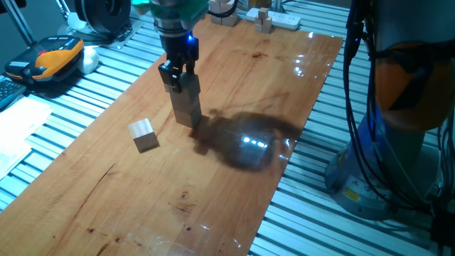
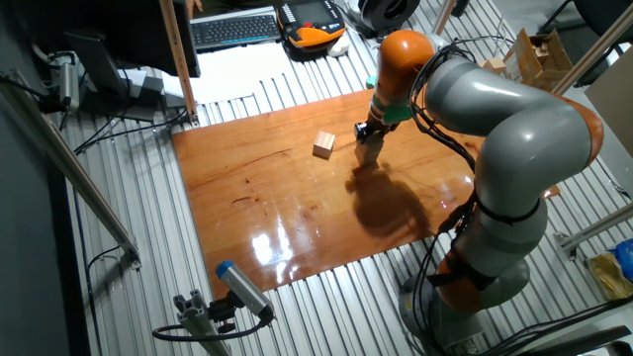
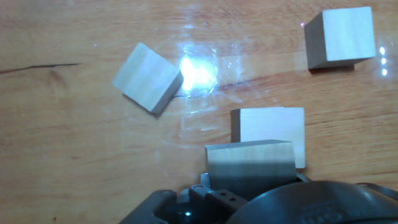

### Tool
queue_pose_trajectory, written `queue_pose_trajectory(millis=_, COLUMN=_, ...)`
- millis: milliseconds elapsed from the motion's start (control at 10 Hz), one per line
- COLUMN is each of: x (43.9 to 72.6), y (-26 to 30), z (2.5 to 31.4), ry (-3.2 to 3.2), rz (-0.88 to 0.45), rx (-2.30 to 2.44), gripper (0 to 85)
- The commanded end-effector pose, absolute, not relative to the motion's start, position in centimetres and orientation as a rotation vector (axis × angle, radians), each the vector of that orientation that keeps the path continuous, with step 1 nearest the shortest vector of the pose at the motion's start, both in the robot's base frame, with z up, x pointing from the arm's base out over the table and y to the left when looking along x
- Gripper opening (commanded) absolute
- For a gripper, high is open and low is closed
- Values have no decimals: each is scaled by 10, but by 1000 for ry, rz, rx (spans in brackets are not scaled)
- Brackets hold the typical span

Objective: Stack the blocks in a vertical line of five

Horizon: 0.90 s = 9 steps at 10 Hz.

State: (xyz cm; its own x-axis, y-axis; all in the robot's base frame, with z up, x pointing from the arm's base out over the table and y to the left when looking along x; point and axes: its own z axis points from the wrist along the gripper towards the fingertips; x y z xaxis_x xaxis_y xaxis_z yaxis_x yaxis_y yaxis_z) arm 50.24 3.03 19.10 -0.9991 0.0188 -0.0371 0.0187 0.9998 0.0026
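Note:
A short column of pale wooden blocks (image 1: 187, 110) stands on the wooden board. My gripper (image 1: 182, 84) comes straight down onto it, its fingers closed on the sides of the top block (image 3: 249, 163), which fills the bottom of the hand view. Under that one, shifted slightly right, the block below (image 3: 277, 127) shows. One loose block (image 1: 143, 134) lies to the left of the column. In the hand view two loose blocks lie flat on the board: a turned one (image 3: 148, 77) and a square-on one (image 3: 341, 37). From the other fixed view the gripper (image 2: 368, 140) stands just right of a loose block (image 2: 323, 145).
The board (image 1: 234, 206) lies on a slatted metal table. Small wooden pieces (image 1: 264, 21) and a white strip sit at its far end. An orange-and-black handset (image 1: 55, 57) lies at the left. The robot's base and cables (image 1: 398, 107) rise at the right.

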Motion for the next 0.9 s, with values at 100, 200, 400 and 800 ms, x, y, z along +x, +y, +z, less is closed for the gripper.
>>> queue_pose_trajectory(millis=100, x=497, y=20, z=188, ry=3089, rz=12, rx=11, gripper=0)
queue_pose_trajectory(millis=200, x=495, y=17, z=187, ry=3083, rz=7, rx=8, gripper=0)
queue_pose_trajectory(millis=400, x=491, y=13, z=190, ry=3081, rz=-22, rx=19, gripper=0)
queue_pose_trajectory(millis=800, x=488, y=14, z=193, ry=3119, rz=-10, rx=107, gripper=0)
